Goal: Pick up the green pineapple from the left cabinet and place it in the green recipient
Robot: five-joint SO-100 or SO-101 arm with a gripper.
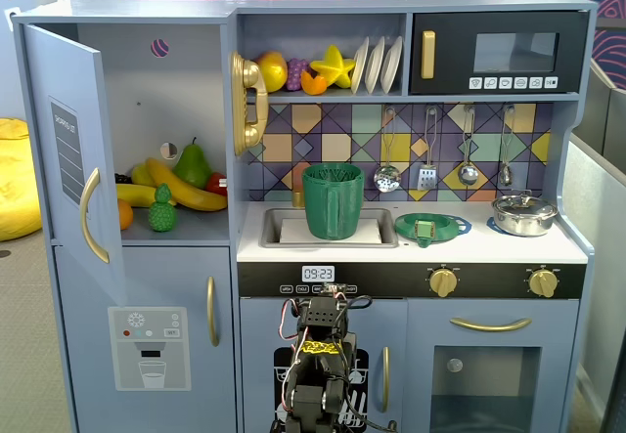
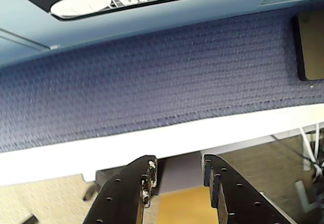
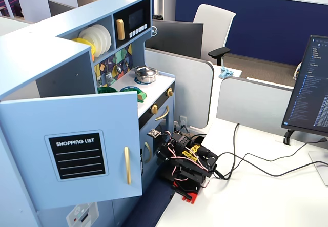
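The green pineapple (image 1: 162, 210) stands on the shelf of the left cabinet (image 1: 147, 71), in front of the bananas. The cabinet door (image 1: 70, 150) is swung open; it also shows in a fixed view (image 3: 72, 150). The green recipient (image 1: 333, 201), a ribbed cup, stands in the sink. The arm (image 1: 318, 365) is folded low in front of the kitchen, far below both, and shows on the white table in a fixed view (image 3: 185, 161). In the wrist view my gripper (image 2: 178, 166) is open and empty, pointing over the table's edge.
A green pear (image 1: 193, 165), yellow bananas (image 1: 181, 187) and an orange (image 1: 124, 214) share the shelf. A flat green strainer bowl (image 1: 431, 227) and a steel pot (image 1: 523, 214) sit on the counter. Cables (image 3: 246, 160) and a monitor (image 3: 310, 94) are on the table.
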